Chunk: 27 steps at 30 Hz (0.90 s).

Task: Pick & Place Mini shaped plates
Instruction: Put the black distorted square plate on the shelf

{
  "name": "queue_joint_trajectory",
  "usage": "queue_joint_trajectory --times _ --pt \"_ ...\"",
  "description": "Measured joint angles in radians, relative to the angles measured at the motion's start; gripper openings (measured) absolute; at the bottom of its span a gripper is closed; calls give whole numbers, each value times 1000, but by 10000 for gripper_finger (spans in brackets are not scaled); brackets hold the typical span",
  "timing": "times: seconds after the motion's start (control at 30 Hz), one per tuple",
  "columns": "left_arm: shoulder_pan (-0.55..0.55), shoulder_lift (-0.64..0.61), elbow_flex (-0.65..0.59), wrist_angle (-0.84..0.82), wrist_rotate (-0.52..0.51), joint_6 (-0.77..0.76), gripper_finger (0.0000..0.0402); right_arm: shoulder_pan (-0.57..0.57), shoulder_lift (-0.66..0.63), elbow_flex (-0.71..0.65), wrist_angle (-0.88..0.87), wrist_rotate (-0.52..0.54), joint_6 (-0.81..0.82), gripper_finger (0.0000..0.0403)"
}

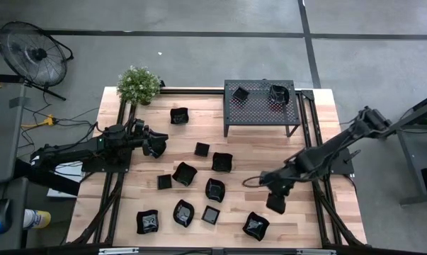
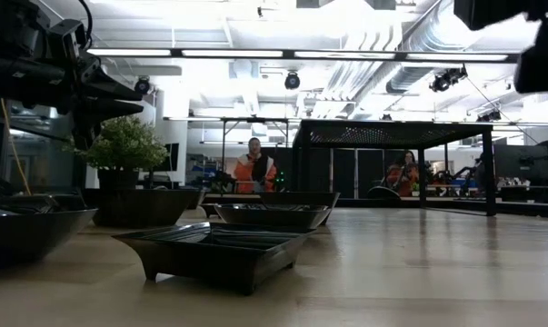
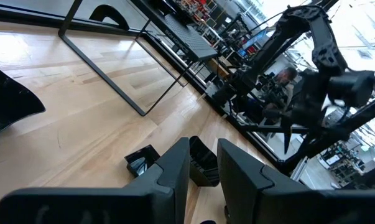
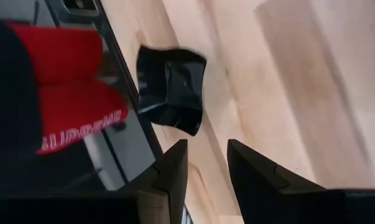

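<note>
Two mini shaped plates (image 1: 240,93) sit on the perforated rack (image 1: 260,108); the rest lie scattered over the wooden table (image 1: 312,234). Both grippers grasp nothing, fingers slightly parted: the left gripper (image 1: 156,147) hovers left of centre, the right gripper (image 1: 276,203) near a wavy plate (image 1: 255,225).

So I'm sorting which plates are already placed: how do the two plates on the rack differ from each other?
The left plate is smaller; the right plate is larger. The left plate looks square and shallow; the right plate has a wavier, taller rim. The left plate sits near the rack's back-left corner; the right plate is near its back-right corner. Both are glossy black and rest on top of the rack, apart from each other.
</note>
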Motion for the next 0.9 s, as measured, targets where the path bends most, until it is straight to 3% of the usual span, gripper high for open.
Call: queue_joint_trajectory --times 0.3,0.9 --pt "0 0 0 0 0 0 81 23 161 0 173 -70 38 108" --pt "0 0 0 0 0 0 81 81 284 0 240 -17 -16 108"
